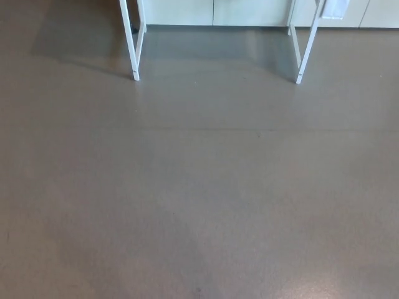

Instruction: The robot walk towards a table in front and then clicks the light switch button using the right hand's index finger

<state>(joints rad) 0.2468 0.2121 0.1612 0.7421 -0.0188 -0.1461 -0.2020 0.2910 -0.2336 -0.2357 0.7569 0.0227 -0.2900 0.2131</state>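
At the top of the head view stand the white legs of a table. The left pair of table legs [131, 43] reaches down to the floor at upper left, and the right pair of table legs [304, 50] comes down at upper right; each pair is a slim front leg with a second leg just behind it, the two standing apart near the top edge and joined lower down. The tabletop itself is cut off by the picture's upper edge, so the light switch button cannot be seen, and where it sits on the table cannot be told from this view. A small pale object [335, 9] hangs or stands just beside the right legs at the very top; what it is cannot be made out.

Behind the legs runs a row of pale cabinet fronts [215, 11], split by thin vertical seams, meeting the floor in a dark line.

The rest of the picture is grey floor [199, 187], smooth and matte, with a faint straight seam running across it below the legs and a soft darker shadow under the table between the two pairs of legs.

Neither of the robot's hands shows in the picture, so whether their fingers are spread or closed cannot be told.
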